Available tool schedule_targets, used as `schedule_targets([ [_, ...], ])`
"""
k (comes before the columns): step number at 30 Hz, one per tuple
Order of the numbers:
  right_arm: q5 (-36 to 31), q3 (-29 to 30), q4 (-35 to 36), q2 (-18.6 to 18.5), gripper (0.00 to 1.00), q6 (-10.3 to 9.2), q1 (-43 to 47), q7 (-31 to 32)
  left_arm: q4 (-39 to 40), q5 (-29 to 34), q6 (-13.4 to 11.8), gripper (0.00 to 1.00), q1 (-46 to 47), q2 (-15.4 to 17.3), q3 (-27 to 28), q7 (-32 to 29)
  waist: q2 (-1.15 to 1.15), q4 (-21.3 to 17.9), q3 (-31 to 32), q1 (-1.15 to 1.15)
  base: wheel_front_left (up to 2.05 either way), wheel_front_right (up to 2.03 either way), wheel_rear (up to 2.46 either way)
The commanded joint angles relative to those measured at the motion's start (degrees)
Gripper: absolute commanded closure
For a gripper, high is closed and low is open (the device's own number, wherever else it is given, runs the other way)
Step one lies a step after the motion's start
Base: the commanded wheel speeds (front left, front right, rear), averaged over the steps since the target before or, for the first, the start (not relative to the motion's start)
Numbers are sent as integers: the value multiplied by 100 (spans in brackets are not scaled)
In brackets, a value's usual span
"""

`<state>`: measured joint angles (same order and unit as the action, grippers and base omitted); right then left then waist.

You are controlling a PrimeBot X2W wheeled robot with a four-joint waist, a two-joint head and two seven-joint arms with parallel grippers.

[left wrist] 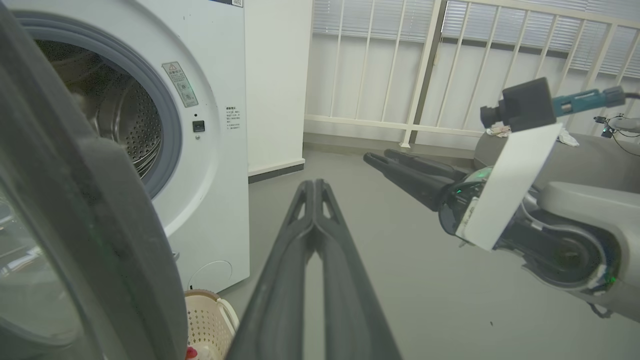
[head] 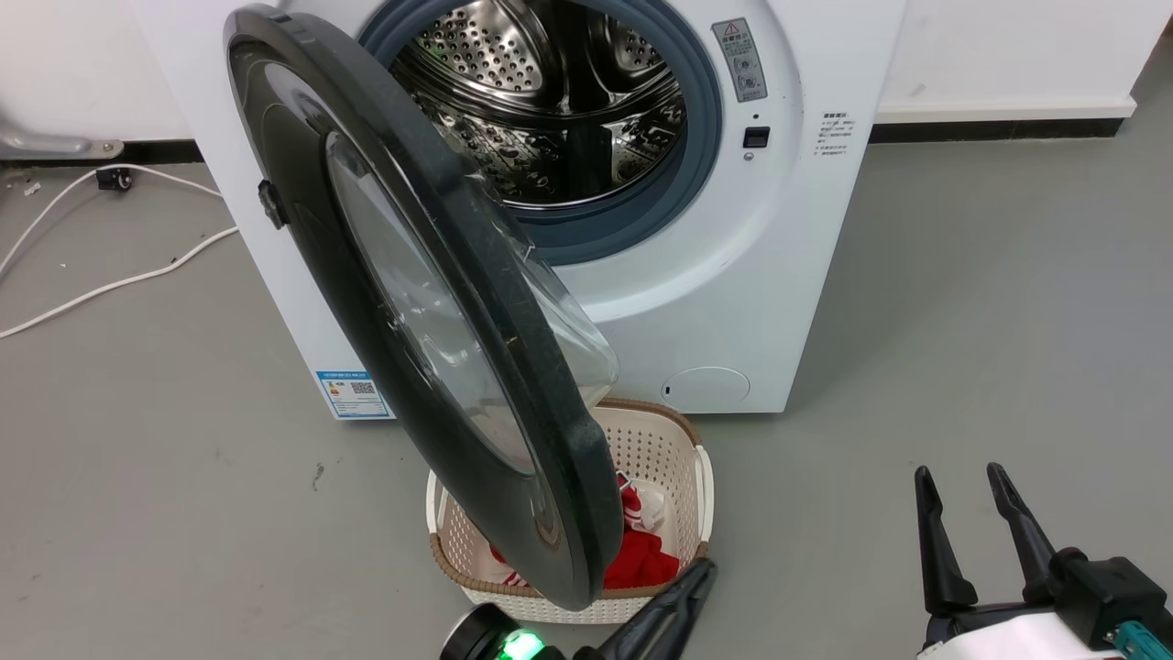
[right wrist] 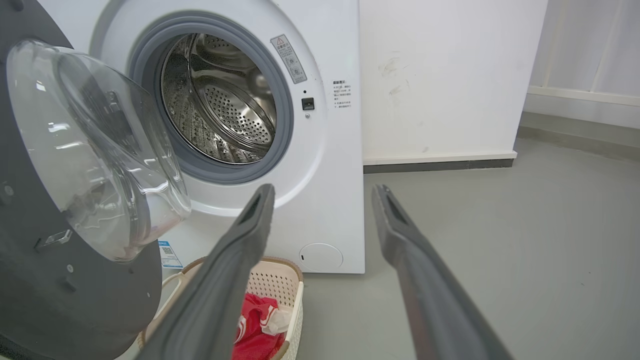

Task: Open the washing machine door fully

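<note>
- Much of the left front of the big white box-shaped washing machine point(head: 733, 275) is hidden behind the large round glossy black washing machine door point(head: 422, 312) with its bulging clear glass bowl. The machine's top is cut off by the head view's upper edge.
- That door stands part-way open, swung out from the left side towards the camera. Its hinge is hard to make out.
- One corner of the small blue label sticker point(head: 353, 394) is covered by the door's rim, and its print is too small to read.
- Part of the cream perforated laundry basket with a brown rim point(head: 660, 408) lies under the door's lower edge, so only some of the red cloth point(head: 641, 559) inside it shows.
- The left gripper point(head: 704, 570) is cut off at the bottom edge. Its two long dark fingers are pressed together on nothing, just right of the door's lower rim, and the left wrist view shows a gap between them and the door.
- The right gripper point(head: 960, 477) sits at the lower right, well apart from the door, with its fingers spread and empty.
- Inside the grey-blue rubber seal point(head: 696, 156), the perforated steel drum point(head: 550, 101) is open to view.
- The plain grey floor point(head: 916, 321) carries white cables point(head: 119, 284) at the left.
- A white wall point(right wrist: 440, 75) stands beside the machine, and a white railing with blinds behind it point(left wrist: 450, 75) lies beyond.
</note>
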<state>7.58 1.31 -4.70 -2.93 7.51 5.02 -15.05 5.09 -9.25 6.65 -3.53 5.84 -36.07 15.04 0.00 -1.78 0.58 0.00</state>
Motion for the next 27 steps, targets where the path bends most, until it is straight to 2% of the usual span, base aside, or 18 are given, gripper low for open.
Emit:
schedule_targets([
  [1,21,-20,-11,10,0,-4,6,-14,-210,-10,15,100,-40,21,-15,18,0,17,-7,0,0,0,0],
  [17,85,-158,-156,10,0,-4,-122,-15,-1245,-109,-133,100,1072,-255,373,18,0,-202,-73,0,0,0,0],
  [27,187,-230,-280,11,0,-4,-109,-15,-1445,-154,-474,100,1175,-296,562,18,0,-225,-61,0,0,0,0],
])
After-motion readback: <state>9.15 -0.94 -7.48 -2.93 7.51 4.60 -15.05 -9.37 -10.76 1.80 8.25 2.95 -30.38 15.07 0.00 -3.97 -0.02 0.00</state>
